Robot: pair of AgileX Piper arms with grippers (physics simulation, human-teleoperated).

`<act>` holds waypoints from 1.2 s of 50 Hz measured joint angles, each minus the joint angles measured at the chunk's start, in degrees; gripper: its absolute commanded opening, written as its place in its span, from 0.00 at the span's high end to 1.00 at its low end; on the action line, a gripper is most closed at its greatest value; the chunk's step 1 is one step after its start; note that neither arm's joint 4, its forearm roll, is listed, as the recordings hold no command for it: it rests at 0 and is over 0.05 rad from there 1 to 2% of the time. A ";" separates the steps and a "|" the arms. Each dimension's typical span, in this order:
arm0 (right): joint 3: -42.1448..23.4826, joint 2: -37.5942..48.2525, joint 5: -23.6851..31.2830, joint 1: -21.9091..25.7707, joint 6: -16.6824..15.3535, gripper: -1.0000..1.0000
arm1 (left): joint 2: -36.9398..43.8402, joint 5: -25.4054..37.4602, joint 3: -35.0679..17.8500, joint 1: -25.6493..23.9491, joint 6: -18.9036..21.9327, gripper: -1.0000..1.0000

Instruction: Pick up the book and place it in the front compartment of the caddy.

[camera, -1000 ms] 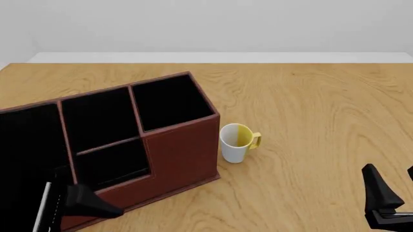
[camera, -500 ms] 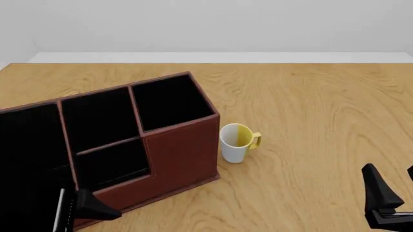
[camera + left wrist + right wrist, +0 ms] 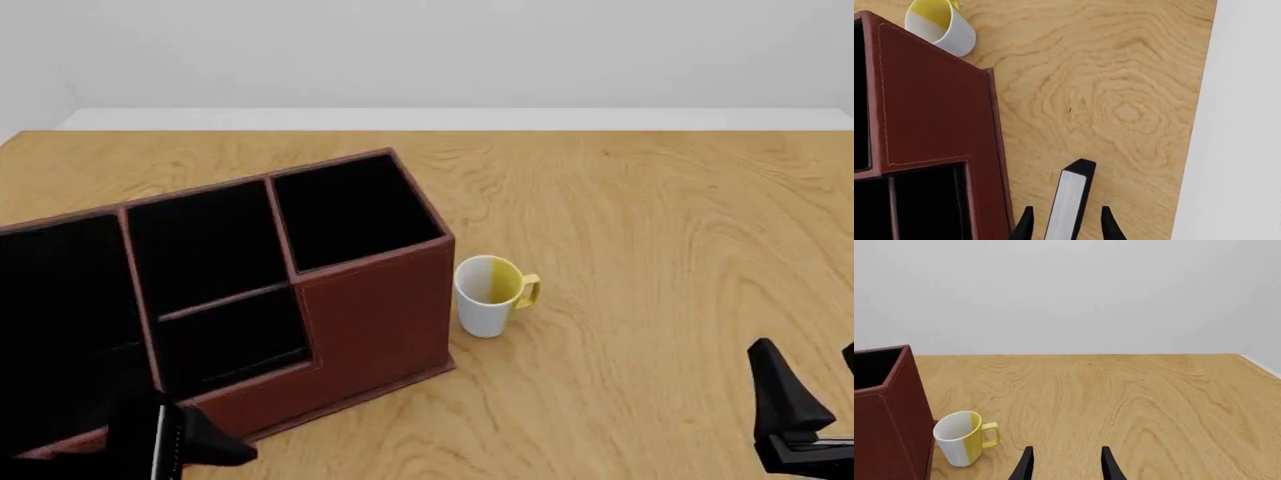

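Observation:
My left gripper [image 3: 167, 445] is open around the book [image 3: 163, 448], a thin black book standing on edge with its white page edge [image 3: 1067, 202] showing between the fingers [image 3: 1024, 225]. It is low at the near side of the reddish-brown caddy [image 3: 374, 315], just outside the caddy's wall [image 3: 934, 100]. The front compartment [image 3: 200, 245] is the black low-fronted cell in the middle section, in front of a full-height cell. My right gripper [image 3: 1066, 465] is open and empty at the near right [image 3: 801, 420].
A white-and-yellow mug [image 3: 491, 296] stands upright just right of the caddy; it also shows in the right wrist view [image 3: 961, 437] and the left wrist view [image 3: 937, 22]. Bare wooden table [image 3: 641, 230] stretches right and back. A white wall lies beyond the far edge.
My left gripper has moved right and lower in the front view, coming off the caddy's left end cell toward its near wall. The right arm has not moved.

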 measured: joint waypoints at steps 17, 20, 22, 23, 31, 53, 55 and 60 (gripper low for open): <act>0.00 0.02 -0.03 0.00 0.00 0.00 | 0.86 -2.51 3.15 0.89 -0.74 0.00; 0.00 0.02 -0.03 0.00 0.00 0.00 | 0.95 -2.85 3.62 1.18 -0.72 0.00; 0.00 0.03 -0.03 0.00 0.00 0.00 | 1.02 -3.09 3.94 1.38 -0.67 0.00; 0.00 0.03 -0.03 0.00 0.00 0.00 | 1.06 -3.20 4.11 1.47 -0.65 0.00; 0.00 0.03 -0.03 0.00 0.00 0.00 | 1.48 -4.21 5.44 2.14 -0.46 0.00; 0.01 0.03 -0.03 0.00 0.00 0.00 | 1.95 -6.05 8.32 3.05 0.32 1.00; 0.01 0.03 -0.03 0.00 0.00 0.00 | 1.07 -5.67 8.23 2.75 0.95 1.00; 0.00 0.03 -0.03 0.00 0.00 0.00 | -1.03 -4.46 7.84 2.20 2.71 1.00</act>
